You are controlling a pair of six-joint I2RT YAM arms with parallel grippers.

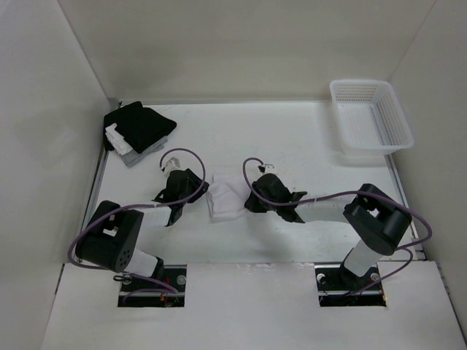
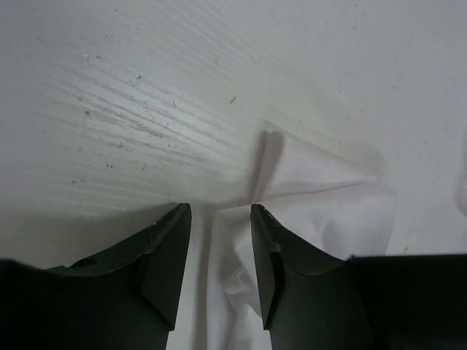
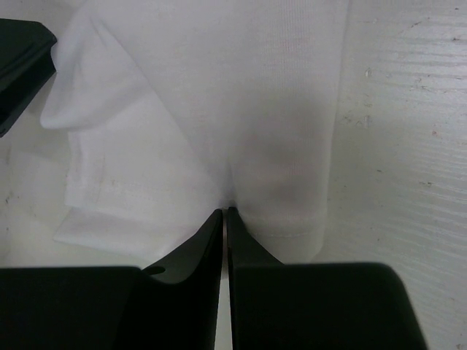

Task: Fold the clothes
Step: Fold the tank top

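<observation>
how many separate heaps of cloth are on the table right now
2. The white garment lies partly folded in the middle of the table. The black bundle, with grey and white pieces, sits in the far left corner. Pieces tucked inside that bundle may be hidden.

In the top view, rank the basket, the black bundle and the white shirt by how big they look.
1. Basket
2. Black bundle, nearly the same
3. White shirt, clearly smallest

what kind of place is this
Probably a robot lab cell: a white table boxed in by bare panels, left arm and right arm bolted at its near edge, a white garment and mesh basket on it.
</observation>
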